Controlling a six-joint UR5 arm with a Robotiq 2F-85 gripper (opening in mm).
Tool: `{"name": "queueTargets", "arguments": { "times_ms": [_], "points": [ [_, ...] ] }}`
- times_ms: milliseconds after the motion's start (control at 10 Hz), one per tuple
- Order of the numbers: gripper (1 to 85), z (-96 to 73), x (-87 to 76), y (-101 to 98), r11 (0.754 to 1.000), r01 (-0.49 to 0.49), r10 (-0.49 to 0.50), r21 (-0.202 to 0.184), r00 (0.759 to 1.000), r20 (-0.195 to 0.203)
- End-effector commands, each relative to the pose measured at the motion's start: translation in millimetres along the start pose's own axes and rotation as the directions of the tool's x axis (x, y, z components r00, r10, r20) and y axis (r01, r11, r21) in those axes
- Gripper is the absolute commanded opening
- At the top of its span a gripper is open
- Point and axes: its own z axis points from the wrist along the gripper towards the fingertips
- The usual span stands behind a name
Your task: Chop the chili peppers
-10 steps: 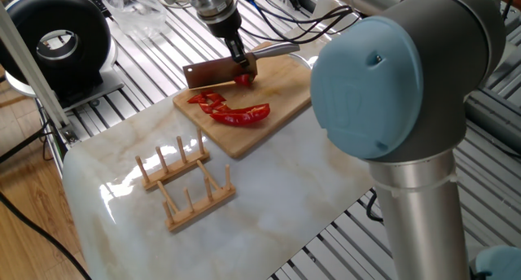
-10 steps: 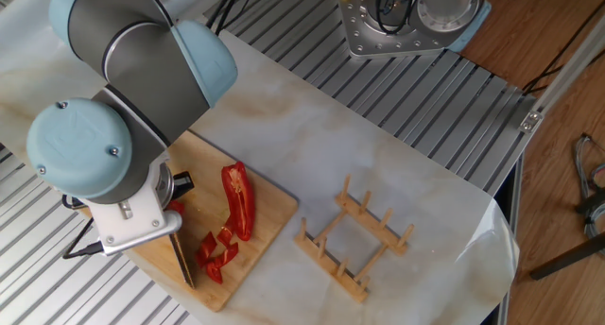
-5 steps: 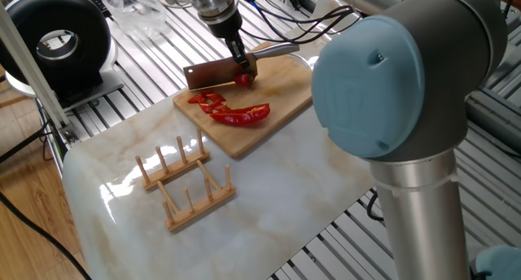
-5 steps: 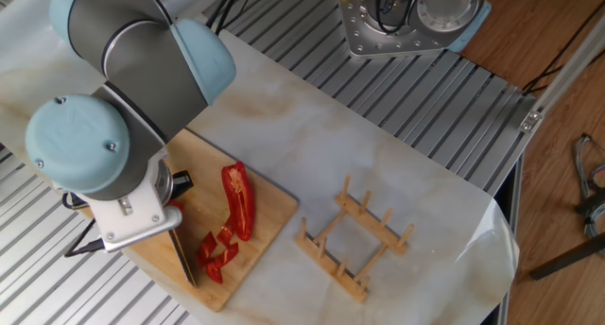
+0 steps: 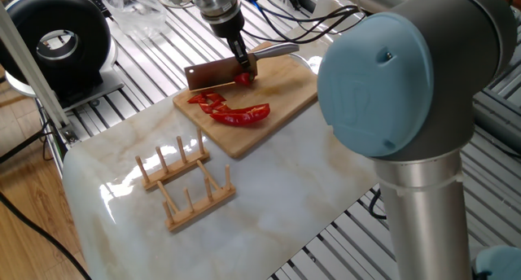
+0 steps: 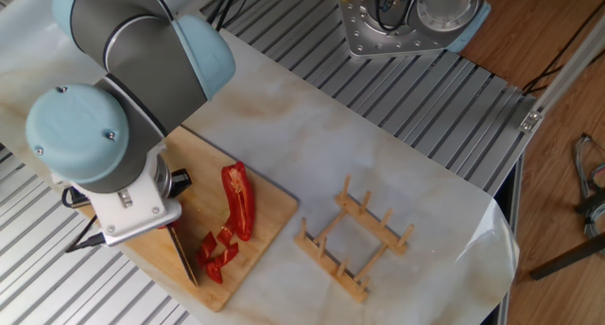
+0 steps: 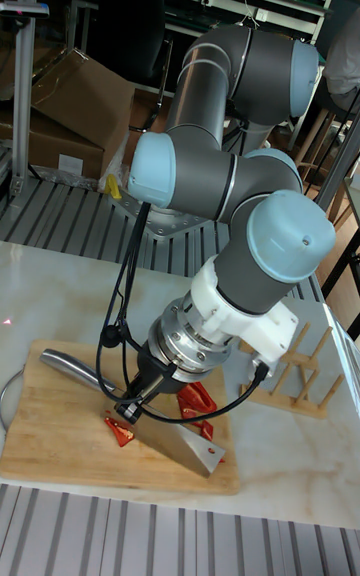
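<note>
Since a second ago almost nothing has moved: our arm has shifted only slightly, and the knife (image 5: 218, 72) and the peppers lie as they did. Our claw (image 5: 242, 64) is pinching the knife near where the blade meets the handle, and the blade edge stands on the cutting board (image 5: 281, 101).

We judge the task as partly done. Just in front of the blade, on the side away from the claw, lie several small cut bits (image 6: 216, 251). A little further from the claw lies one long curved pepper half (image 5: 244, 114), not yet cut. One small red piece (image 5: 243, 80) sits right under the claw, touching the blade. So the long half, and maybe this piece, are left to chop.

Well away from the claw, past the board's edge on the table (image 5: 269, 186), stands a wooden rack (image 5: 183, 181) with pegs; it does not block the knife. The cables (image 5: 305, 24) behind the claw hang close to it.
</note>
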Motion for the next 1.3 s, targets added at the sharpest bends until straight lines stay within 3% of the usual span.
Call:
{"name": "queueTargets", "arguments": {
  "times_ms": [0,300,800,1200],
  "points": [
    [1.3,2.8,-0.5,0.0,1.000,0.008,-0.008,0.003,1.000,0.023],
    [1.3,0.3,4.2,-0.8,1.000,0.021,-0.021,0.014,1.000,0.004],
    [1.3,2.6,8.6,-3.4,0.999,0.036,-0.037,0.035,0.999,0.023],
    [1.3,9.4,2.2,1.7,0.999,0.032,-0.034,0.025,0.996,0.085]
  ]
}}
